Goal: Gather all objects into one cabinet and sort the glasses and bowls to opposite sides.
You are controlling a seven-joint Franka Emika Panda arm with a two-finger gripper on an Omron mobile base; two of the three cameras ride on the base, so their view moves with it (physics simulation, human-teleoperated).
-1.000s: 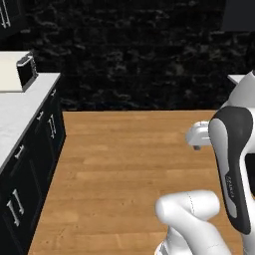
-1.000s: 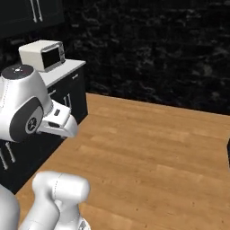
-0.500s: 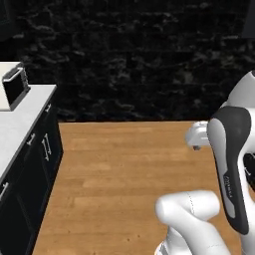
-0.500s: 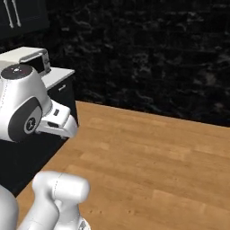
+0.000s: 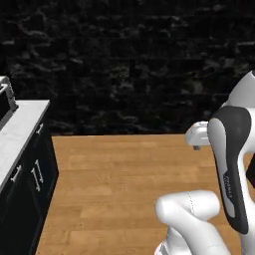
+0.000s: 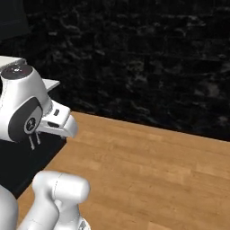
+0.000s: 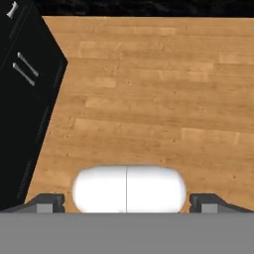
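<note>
The glasses and the bowls are out of view. My gripper (image 7: 127, 201) points down at the wooden floor (image 7: 149, 99) and is open, its two dark fingertips (image 7: 47, 201) set wide apart with no object between them. The hand (image 6: 56, 123) shows in the right base view at mid-height on the left, and in the left base view the hand (image 5: 199, 135) sits at the right, tucked close to the arm.
Low black drawers (image 5: 30, 184) with short silver pulls stand at the left under a white counter (image 5: 20, 132), with an appliance (image 5: 6, 99) at the frame's edge. The drawers (image 7: 25, 79) also line the hand view's left. A black stone wall (image 5: 124, 64) closes the far side.
The whole picture has shifted: the base has turned, so the counter and the appliance have slid toward the left edge in both base views. The arm keeps its pose, gripper still open.
</note>
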